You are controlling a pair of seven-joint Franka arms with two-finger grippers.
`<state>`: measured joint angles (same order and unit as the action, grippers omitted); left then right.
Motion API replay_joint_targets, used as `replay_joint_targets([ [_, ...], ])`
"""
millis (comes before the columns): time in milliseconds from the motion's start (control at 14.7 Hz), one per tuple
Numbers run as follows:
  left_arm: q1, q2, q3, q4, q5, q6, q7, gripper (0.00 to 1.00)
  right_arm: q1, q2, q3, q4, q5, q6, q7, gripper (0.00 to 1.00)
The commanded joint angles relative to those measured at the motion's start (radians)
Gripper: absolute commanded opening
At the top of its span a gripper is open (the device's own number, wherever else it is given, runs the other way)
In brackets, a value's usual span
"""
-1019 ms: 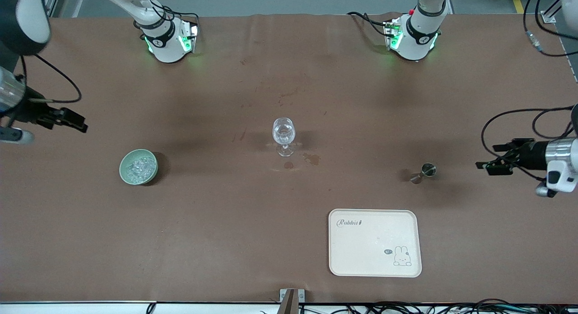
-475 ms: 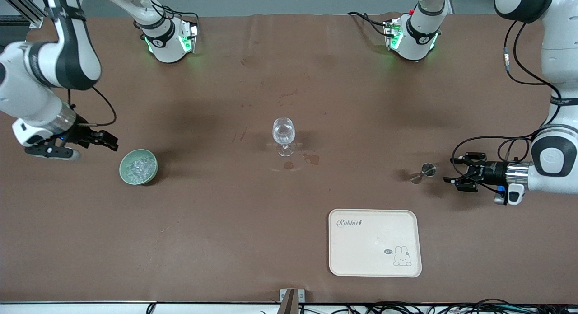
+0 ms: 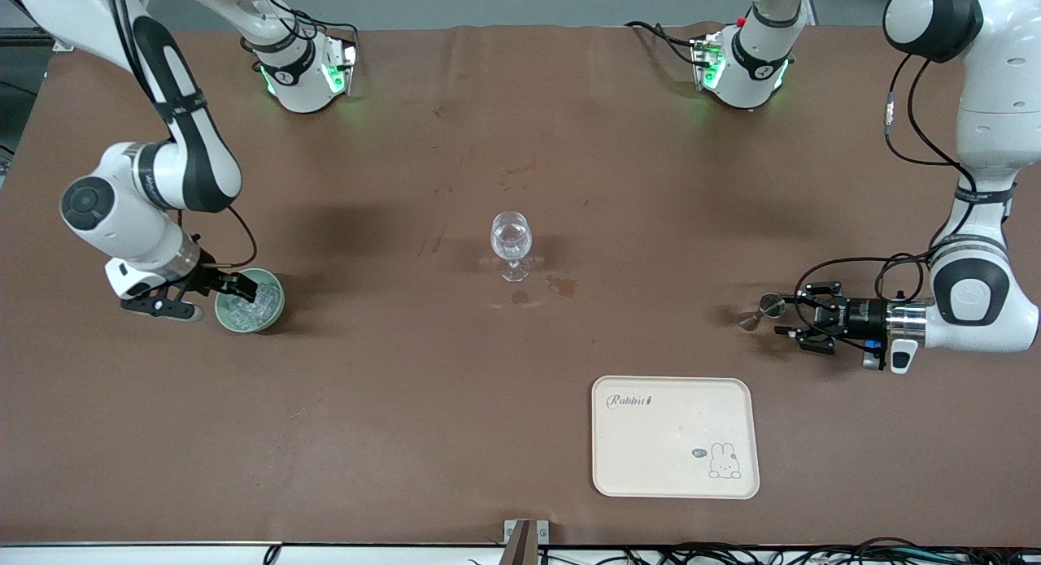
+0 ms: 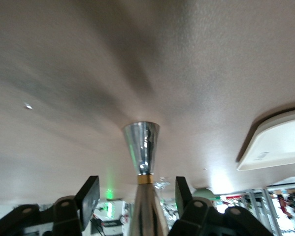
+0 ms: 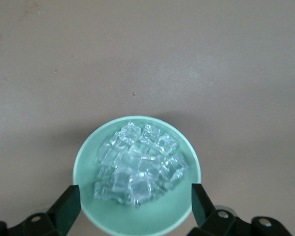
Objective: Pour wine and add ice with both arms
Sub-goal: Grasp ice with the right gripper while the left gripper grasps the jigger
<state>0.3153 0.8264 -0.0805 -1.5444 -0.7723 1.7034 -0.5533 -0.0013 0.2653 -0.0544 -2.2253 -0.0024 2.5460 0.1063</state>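
Ice [image 5: 137, 167] lies heaped in one green bowl [image 5: 88, 152], directly under the right gripper [image 3: 244, 289], whose fingers [image 5: 68, 204] stand wide apart, one at each side of the bowl's rim, holding nothing. The left gripper [image 3: 793, 325] lies low and level at one steel jigger [image 4: 143, 162]; its fingers [image 4: 88, 194] sit apart on either side of the jigger's upper cone with gaps showing. One stemmed glass [image 3: 511, 244] stands between the two grippers. One cream tray [image 3: 675, 436] lies near the left gripper.

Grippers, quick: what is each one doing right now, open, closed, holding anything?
Left gripper: open around the metal jigger, not yet gripping.
Right gripper: open, straddling the bowl of ice.
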Motion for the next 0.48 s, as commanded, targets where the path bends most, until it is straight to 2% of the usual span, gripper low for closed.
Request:
replay_joint_targets([
  [0, 0.001, 0.031, -0.001, 0.02, -0.038, -0.005, -0.023, 0.67, 0.003, -0.012, 0.001, -0.065, -0.008, 0.071, 0.018, 0.87],
  [204, -0.015, 0.034, -0.002, 0.018, -0.047, -0.001, -0.025, 0.62, 0.004, -0.003, 0.001, -0.073, -0.008, 0.077, 0.019, 0.62],
  [408, -0.016, 0.036, -0.004, 0.006, -0.05, -0.002, -0.023, 0.6, 0.004, 0.009, 0.001, -0.073, -0.008, 0.086, 0.019, 0.54],
])
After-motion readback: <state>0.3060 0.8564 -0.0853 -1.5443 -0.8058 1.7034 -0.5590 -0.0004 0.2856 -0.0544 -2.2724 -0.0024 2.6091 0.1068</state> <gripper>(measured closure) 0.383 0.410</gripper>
